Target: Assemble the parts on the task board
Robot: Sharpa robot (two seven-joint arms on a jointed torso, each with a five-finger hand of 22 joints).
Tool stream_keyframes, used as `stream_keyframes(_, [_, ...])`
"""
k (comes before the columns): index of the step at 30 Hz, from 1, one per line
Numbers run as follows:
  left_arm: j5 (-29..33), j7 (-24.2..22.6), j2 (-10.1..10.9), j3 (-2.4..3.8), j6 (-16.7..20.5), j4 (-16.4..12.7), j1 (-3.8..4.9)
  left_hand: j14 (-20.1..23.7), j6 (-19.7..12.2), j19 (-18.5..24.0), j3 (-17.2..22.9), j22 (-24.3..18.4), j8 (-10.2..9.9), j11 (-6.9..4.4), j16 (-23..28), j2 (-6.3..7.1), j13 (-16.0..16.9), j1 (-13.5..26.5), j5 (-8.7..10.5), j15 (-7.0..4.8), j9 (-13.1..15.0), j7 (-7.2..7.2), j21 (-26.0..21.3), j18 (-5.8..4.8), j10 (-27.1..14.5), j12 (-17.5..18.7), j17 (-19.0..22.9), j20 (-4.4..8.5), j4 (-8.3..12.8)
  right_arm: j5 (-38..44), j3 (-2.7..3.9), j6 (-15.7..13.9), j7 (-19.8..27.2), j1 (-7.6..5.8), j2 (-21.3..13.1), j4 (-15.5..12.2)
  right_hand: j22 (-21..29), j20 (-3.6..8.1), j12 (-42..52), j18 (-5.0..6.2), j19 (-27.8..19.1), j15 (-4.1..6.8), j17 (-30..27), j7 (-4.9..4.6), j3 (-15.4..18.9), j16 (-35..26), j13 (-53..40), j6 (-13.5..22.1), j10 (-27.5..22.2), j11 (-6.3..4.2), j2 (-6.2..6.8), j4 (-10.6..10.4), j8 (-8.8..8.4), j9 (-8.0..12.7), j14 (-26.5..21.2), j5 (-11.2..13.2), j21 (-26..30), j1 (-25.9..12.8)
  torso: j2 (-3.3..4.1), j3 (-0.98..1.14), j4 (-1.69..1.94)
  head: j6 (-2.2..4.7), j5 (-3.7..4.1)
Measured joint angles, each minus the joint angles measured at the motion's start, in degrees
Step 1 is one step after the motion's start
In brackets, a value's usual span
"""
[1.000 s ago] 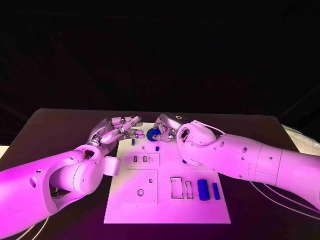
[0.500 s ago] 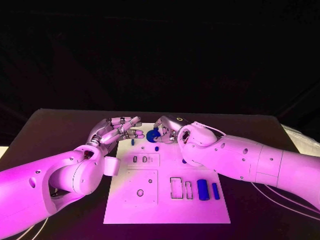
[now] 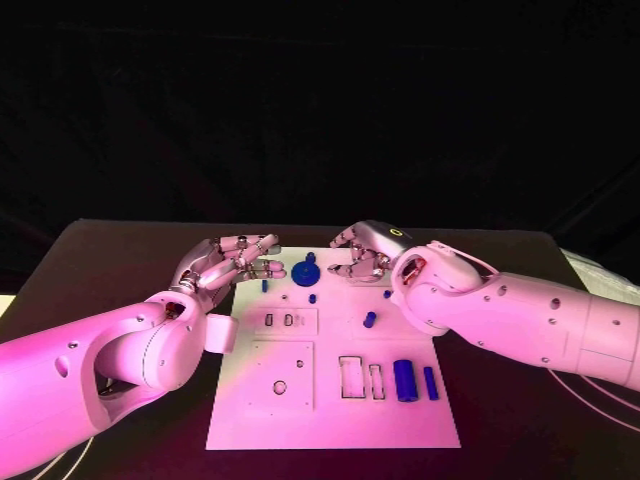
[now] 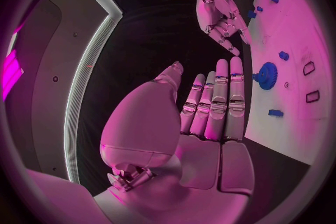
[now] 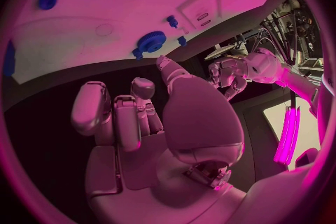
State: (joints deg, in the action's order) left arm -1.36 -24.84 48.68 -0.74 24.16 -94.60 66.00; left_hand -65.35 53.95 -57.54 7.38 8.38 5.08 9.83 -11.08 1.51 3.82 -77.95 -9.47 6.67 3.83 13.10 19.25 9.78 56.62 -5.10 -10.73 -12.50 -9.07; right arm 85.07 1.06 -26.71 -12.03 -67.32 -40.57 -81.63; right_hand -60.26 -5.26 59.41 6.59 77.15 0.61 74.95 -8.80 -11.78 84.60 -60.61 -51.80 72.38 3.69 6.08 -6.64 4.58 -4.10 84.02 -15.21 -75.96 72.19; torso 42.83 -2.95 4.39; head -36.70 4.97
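Blue gear (image 3: 309,270) stands free at the far end of the white task board (image 3: 335,420), between both hands. Left hand (image 3: 234,260) is released with fingers extended; right hand (image 3: 363,255) is released too, fingers loosely curled, grasping nothing.

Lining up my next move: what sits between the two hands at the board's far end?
In the head view, the blue gear stands on the task board between left hand and right hand.
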Motion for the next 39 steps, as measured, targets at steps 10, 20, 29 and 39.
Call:
stream_keyframes(10, [0.0, 0.02, 0.38, 0.0, -0.06, 0.08, 0.0, 0.0, 0.0, 0.0, 0.0, 0.0, -0.23, 0.0, 0.22, -0.22, 0.0, -0.22, 0.0, 0.0, 0.0, 0.0, 0.0, 0.0, 0.0, 0.24, -0.1, 0.0, 0.0, -8.38, 0.13, 1.9, 9.07, -0.87, -9.05, 0.82, -0.09, 0.23, 0.49, 0.01, 0.23, 0.0, -0.01, 0.03, -0.69, 0.0, -0.55, -1.65, 0.01, 0.01, 0.42, 1.8, 0.06, 0.01, 0.0, 0.45, -0.36, 2.94, -0.08, 0.36, -0.93, 0.46, -0.52])
stream_keyframes(20, [0.0, 0.03, 0.4, 0.0, -0.16, 0.55, -0.05, 0.0, 0.0, 0.0, 0.0, 0.0, -0.23, 0.0, 0.22, -0.22, 0.0, -0.22, 0.0, 0.0, 0.0, 0.0, 0.0, 0.0, 0.0, 0.24, -0.09, 0.0, 0.0, -12.11, 0.12, 5.79, 16.1, 0.05, -11.21, 6.11, 0.03, 0.23, 0.49, 0.01, 0.23, 0.0, -0.01, 0.1, -0.42, -0.01, -0.4, -1.73, 0.01, 0.01, 0.71, 2.47, 0.06, 0.01, 0.0, 0.69, -0.35, 3.69, -0.04, 0.73, -1.31, 0.57, -0.21])
stream_keyframes(29, [0.0, 0.04, 0.37, -0.02, -0.27, 0.89, -0.08, 0.0, 0.0, 0.0, 0.0, 0.0, -0.23, 0.0, 0.22, -0.22, 0.0, -0.22, 0.0, 0.0, 0.0, 0.0, 0.0, 0.0, 0.0, 0.24, -0.08, 0.0, 0.0, -13.45, 0.07, 8.07, 18.31, 1.2, -10.8, 9.07, 0.03, 0.23, 0.26, 0.01, 0.22, 0.0, -0.02, 0.1, -0.25, -0.01, -0.13, -1.73, 0.01, 0.01, 0.95, 2.63, 0.06, 0.09, 0.0, 0.9, -0.35, 3.93, -0.02, 0.78, -1.31, 0.36, -0.22])
stream_keyframes(39, [0.0, 0.05, 0.34, -0.02, -0.34, 1.06, -0.09, 0.0, 0.0, 0.0, 0.0, 0.0, -0.23, 0.0, 0.22, -0.22, 0.0, -0.22, 0.0, 0.0, 0.0, 0.0, 0.0, 0.0, 0.0, 0.24, -0.08, 0.0, 0.0, -13.77, 0.07, 9.4, 19.05, 2.09, -9.49, 11.41, 0.09, 0.23, 0.26, 0.01, 0.22, 0.01, -0.02, 0.1, -0.33, 0.21, -0.11, -1.73, 0.01, 0.01, 0.79, 3.02, 0.06, 0.09, 0.0, 0.9, -0.35, 4.52, -0.09, 0.69, -1.24, 0.12, -0.08])
